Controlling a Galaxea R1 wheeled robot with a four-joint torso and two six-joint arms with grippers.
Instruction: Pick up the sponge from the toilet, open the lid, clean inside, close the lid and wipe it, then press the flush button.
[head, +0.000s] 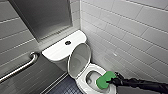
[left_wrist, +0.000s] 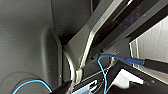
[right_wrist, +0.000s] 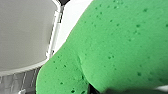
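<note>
The white toilet (head: 86, 82) stands in the corner with its lid (head: 79, 60) raised upright against the cistern (head: 62, 47). The dark round flush button (head: 68, 42) sits on the cistern top. My right arm comes in from the right, and its gripper (head: 113, 80) is shut on the bright green sponge (head: 105, 80), which hangs over the right side of the bowl's rim. In the right wrist view the sponge (right_wrist: 115, 50) looms very close, with the raised lid (right_wrist: 25, 32) behind it. The left wrist view shows parts of the robot's own body and blue cables.
A white tiled wall (head: 130, 32) runs close along the toilet's right. A metal grab bar (head: 20, 67) is fixed to the grey wall on the left. Dark tiled floor (head: 65, 87) lies left of the bowl. A recessed grey panel (head: 42, 17) is above the cistern.
</note>
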